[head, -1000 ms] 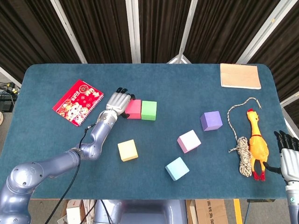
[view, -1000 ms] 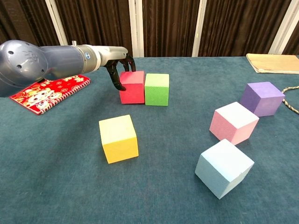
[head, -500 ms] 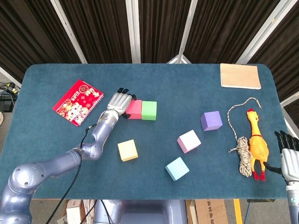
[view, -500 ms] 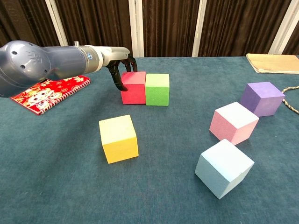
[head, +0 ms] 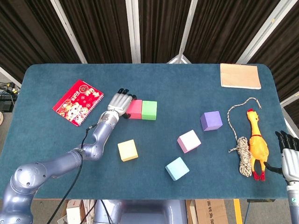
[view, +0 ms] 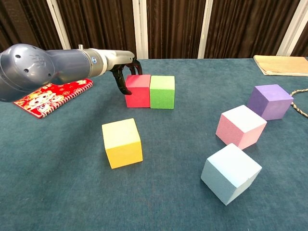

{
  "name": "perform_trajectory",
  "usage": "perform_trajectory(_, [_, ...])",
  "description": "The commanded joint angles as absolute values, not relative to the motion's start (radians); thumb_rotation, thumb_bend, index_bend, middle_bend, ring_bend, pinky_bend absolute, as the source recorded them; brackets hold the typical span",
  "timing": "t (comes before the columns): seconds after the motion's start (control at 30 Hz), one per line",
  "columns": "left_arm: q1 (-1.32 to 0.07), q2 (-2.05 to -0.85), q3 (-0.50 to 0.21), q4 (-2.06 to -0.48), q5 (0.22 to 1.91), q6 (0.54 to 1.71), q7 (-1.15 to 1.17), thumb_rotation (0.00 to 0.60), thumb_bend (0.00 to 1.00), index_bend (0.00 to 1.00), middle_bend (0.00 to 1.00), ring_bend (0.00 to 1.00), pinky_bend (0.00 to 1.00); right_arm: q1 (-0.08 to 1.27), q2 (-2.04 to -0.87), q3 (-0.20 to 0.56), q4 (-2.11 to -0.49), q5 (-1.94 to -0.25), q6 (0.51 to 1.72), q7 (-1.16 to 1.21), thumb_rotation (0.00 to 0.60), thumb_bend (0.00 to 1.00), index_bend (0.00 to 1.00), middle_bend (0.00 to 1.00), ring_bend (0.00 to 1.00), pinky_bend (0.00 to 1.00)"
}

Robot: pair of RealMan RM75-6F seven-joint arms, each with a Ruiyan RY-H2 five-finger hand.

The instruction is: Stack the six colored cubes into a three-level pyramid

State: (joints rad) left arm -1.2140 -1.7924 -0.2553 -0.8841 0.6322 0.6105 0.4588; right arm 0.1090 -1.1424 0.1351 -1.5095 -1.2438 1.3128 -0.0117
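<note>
A red cube (head: 134,109) (view: 138,90) stands flush against a green cube (head: 149,110) (view: 161,91) at the table's middle left. My left hand (head: 118,102) (view: 124,72) touches the red cube's left side with its fingers bent down, holding nothing. Closer to me lies a yellow cube (head: 127,150) (view: 122,143). Pink (head: 189,141) (view: 240,126), light blue (head: 177,168) (view: 230,173) and purple (head: 211,120) (view: 269,101) cubes sit apart on the right. My right hand (head: 289,154) hangs at the table's right edge, fingers spread, seen only in the head view.
A red booklet (head: 78,101) (view: 50,94) lies left of my left hand. A tan notebook (head: 240,75) (view: 284,65) sits at the far right corner. A rubber chicken (head: 257,142) and a coiled rope (head: 243,149) lie near the right edge.
My left hand has nudged the red cube a little to the right, closing the small gap to the green cube. The right hand has not moved.
</note>
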Motion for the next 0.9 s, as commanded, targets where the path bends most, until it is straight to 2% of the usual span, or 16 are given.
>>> perform_trajectory(0.03, [-1.215,-1.792,-0.255,-0.885,0.633,0.609,0.461,0.6,0.34,0.25,0.25,0.07,0.0,0.109,-1.142,0.135,-1.509,-1.244,1.312,-0.011,0.6,0.19,0.05,0.06,0.03,0.0])
perform_trajectory(0.9, [-1.219,-1.794,-0.245,-0.924,0.62,0.642,0.503,0.6,0.34,0.25,0.25,0.07,0.0,0.105,-1.135,0.139,-1.503,-1.24,1.309,0.019,0.6,0.19,0.05,0.06,0.03,0.0])
